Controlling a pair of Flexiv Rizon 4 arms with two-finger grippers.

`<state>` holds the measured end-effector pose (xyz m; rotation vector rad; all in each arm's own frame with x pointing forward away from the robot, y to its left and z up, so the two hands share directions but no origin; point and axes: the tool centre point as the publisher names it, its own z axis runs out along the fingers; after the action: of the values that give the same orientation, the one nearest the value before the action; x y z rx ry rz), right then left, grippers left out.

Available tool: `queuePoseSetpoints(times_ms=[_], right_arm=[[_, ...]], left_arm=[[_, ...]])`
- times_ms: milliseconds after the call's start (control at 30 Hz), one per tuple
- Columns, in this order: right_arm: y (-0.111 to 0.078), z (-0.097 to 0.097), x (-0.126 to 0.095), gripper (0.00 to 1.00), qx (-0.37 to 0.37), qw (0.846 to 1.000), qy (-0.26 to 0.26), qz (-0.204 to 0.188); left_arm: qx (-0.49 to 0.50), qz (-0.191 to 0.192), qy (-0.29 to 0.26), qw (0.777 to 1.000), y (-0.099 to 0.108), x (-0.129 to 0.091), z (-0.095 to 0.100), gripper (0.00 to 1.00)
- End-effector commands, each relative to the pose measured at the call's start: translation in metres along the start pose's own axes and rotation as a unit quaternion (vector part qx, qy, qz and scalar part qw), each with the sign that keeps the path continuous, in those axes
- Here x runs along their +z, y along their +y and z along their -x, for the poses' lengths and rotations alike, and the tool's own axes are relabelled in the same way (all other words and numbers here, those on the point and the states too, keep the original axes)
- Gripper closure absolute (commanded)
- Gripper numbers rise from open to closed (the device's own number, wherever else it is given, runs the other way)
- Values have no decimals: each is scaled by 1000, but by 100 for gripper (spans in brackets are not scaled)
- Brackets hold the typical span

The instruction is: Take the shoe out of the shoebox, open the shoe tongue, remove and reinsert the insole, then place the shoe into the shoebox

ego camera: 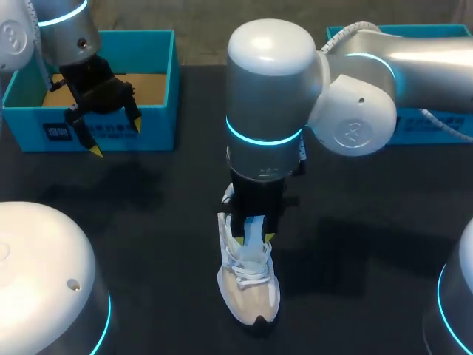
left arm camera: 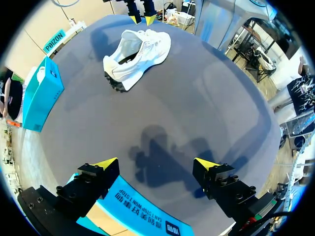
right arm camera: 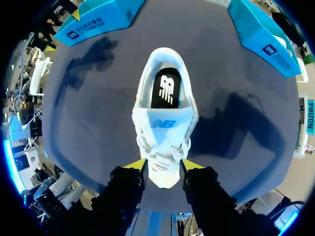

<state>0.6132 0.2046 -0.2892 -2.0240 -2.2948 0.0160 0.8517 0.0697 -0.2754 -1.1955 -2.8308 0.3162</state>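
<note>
A white shoe (ego camera: 247,292) lies on the dark table near its middle, toe toward me. In the right wrist view its black insole (right arm camera: 166,88) shows in the opening of the shoe (right arm camera: 165,132). My right gripper (ego camera: 253,238) comes straight down onto the laced upper. Its yellow tips sit against both sides of the white upper, and the right gripper (right arm camera: 164,164) is closing on it. My left gripper (ego camera: 117,138) hangs open and empty over the front wall of the teal shoebox (ego camera: 159,133) at the back left. From there the shoe (left arm camera: 140,51) is to the right of the left gripper (left arm camera: 156,163) and nearer me.
A second teal box (ego camera: 436,126) stands at the back right, behind my right arm. Bare dark tabletop (ego camera: 148,222) lies between the left shoebox and the shoe. The left box shows a brown cardboard floor (ego camera: 144,85).
</note>
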Motion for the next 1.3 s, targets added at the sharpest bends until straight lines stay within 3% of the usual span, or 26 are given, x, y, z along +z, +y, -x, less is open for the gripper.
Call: queuePoseSetpoints(times_ms=[33, 267, 400, 867, 1133, 1300], right_arm=[[-5, -3, -1, 63, 0, 1000, -4, 0], [-3, -7, 8, 64, -11, 1000, 4, 8], [8, -8, 15, 73, -25, 1000, 8, 13], [47, 2, 32, 71, -34, 999, 10, 9], [67, 9, 59, 66, -19, 999, 20, -18], [66, 7, 45, 66, -22, 1000, 8, -2]], left_arm=[[0, 1, 1, 1000, 0, 0, 0, 0], [0, 1, 1, 1000, 0, 0, 0, 0], [0, 1, 1, 1000, 0, 0, 0, 0], [0, 1, 1, 1000, 0, 0, 0, 0], [0, 1, 1, 1000, 0, 0, 0, 0], [0, 1, 1, 1000, 0, 0, 0, 0]])
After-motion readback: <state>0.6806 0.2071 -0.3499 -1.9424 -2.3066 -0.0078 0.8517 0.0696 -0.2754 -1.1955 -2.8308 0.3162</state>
